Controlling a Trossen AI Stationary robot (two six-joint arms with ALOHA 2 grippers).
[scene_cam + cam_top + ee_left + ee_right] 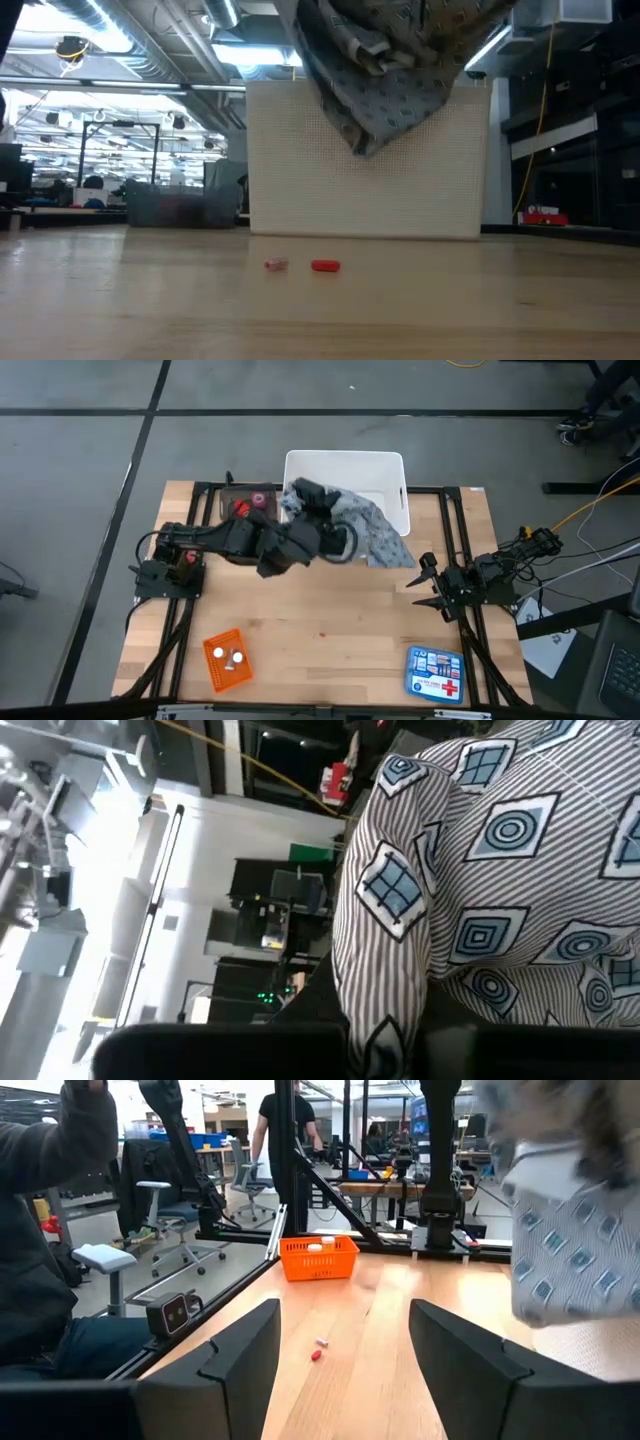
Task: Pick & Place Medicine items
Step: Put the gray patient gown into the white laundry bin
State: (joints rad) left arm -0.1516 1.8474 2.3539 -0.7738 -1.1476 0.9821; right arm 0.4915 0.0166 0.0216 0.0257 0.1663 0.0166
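Observation:
My left gripper (312, 500) is raised over the near rim of the white bin (390, 465) and is shut on the grey patterned cloth (375, 530). The cloth hangs down in front of the bin in the low view (390, 70). My right gripper (425, 582) waits open at the table's right side, touching nothing. Two white-capped bottles (232, 656) lie in an orange tray (220, 672). A pink piece (276, 264) and a red piece (325, 265) lie on the bare table. Another red piece (240, 508) and a pink one (260, 498) sit by the bin's left. No black piece shows. My left gripper (385, 1045) pinches a bunched fold of the cloth (385, 990) between its two fingers; how many layers I cannot tell. The cloth is lifted clear of the table and hangs slack below the gripper, its lower end (395, 552) draping past the bin's near right corner.
A blue first-aid box (437, 672) lies at the near right corner. Black frame rails (470, 630) run along both sides of the table. The wooden surface (340, 600) between the arms holds the small pieces and the white bin. A person (285, 1130) stands in the room beyond.

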